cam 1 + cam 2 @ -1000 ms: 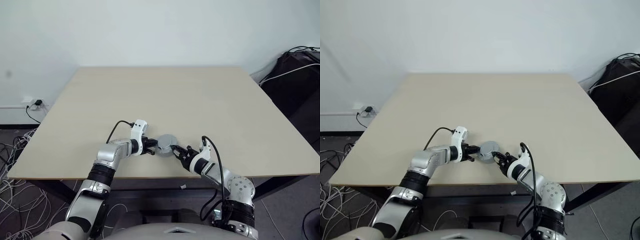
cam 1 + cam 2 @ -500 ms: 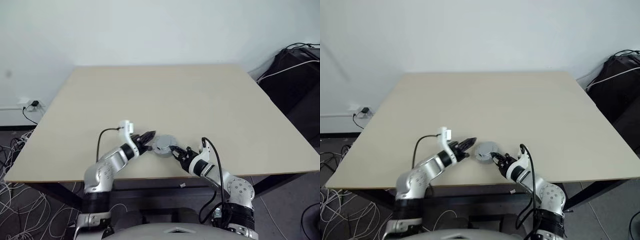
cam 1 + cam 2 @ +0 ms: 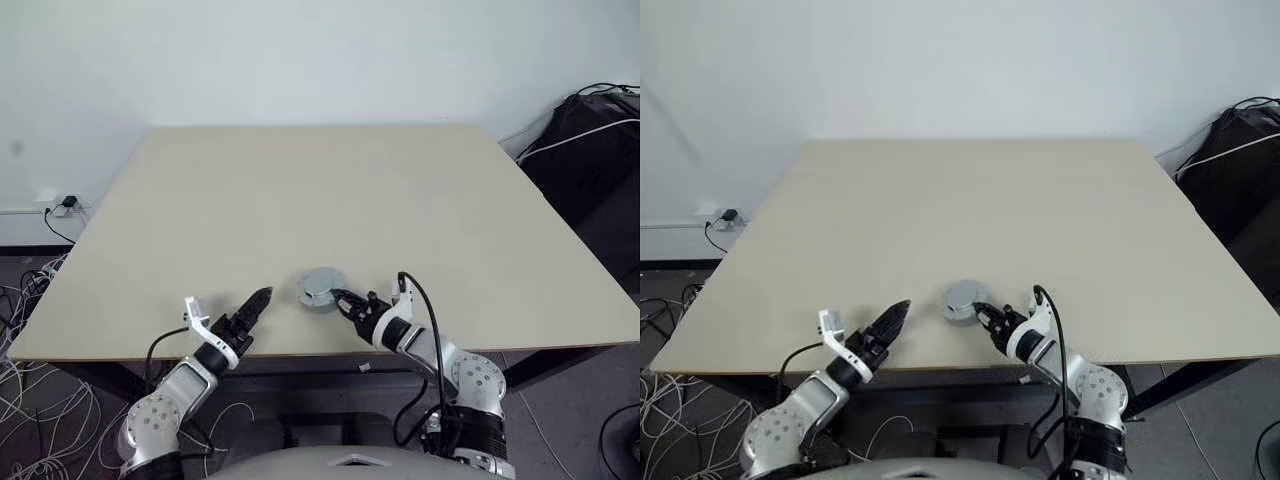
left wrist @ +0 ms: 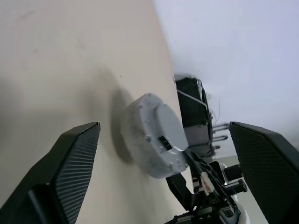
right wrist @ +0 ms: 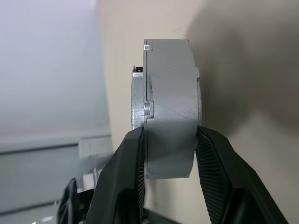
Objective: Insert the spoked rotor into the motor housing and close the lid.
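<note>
Grey round metal motor housing [image 3: 321, 288], apparently lidded, is pinched by the right gripper [image 3: 345, 303] just above the beige surface [image 3: 320, 200]. Left gripper [image 3: 256, 304] fingers stand spread, clear; next, release and verify seating.

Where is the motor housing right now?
In the left eye view, the motor housing sits near the table's front edge, clamped by the right gripper, with the open left gripper apart on its left.

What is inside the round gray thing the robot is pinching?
That can't be seen. The housing is closed up, its gray shell and lid covering whatever is inside. The right gripper squeezes its edge, and holds it just above the table.
</note>
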